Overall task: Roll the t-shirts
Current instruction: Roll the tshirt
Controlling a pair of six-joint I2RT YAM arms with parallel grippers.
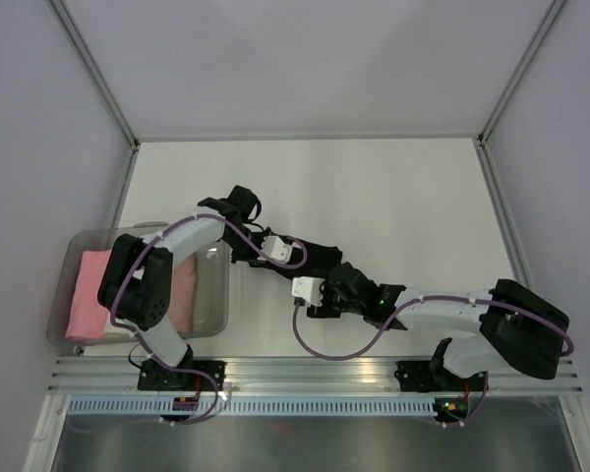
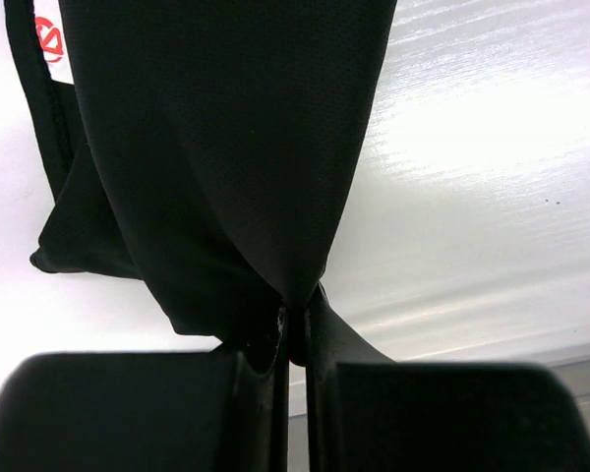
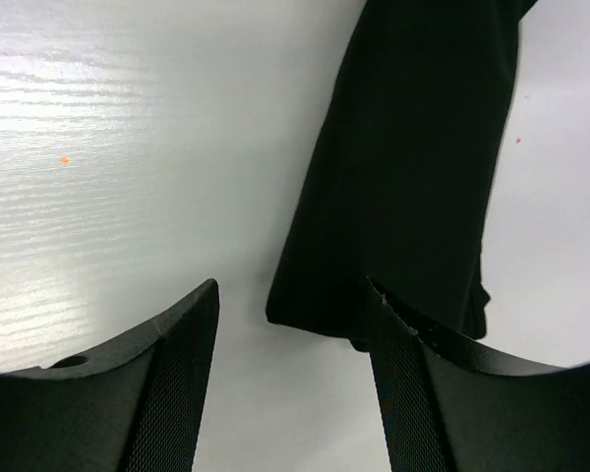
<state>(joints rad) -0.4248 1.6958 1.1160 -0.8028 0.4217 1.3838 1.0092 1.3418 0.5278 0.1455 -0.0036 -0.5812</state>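
Observation:
The black t-shirt (image 2: 236, 147) hangs bunched into a narrow strip, and my left gripper (image 2: 295, 320) is shut on a pinched fold of it just above the white table. A small red-printed label (image 2: 47, 37) shows by its edge. In the right wrist view one end of the same black t-shirt (image 3: 413, 167) lies on the table. My right gripper (image 3: 293, 295) is open, with the cloth's end just ahead of its right finger (image 3: 403, 374) and bare table between the jaws. In the top view the two grippers meet mid-table, left gripper (image 1: 300, 248) and right gripper (image 1: 329, 280).
A clear plastic bin (image 1: 221, 295) stands at the table's left front, under the left arm. A pink t-shirt (image 1: 88, 295) and a peach one (image 1: 184, 287) are in it. White walls and metal posts close in the table.

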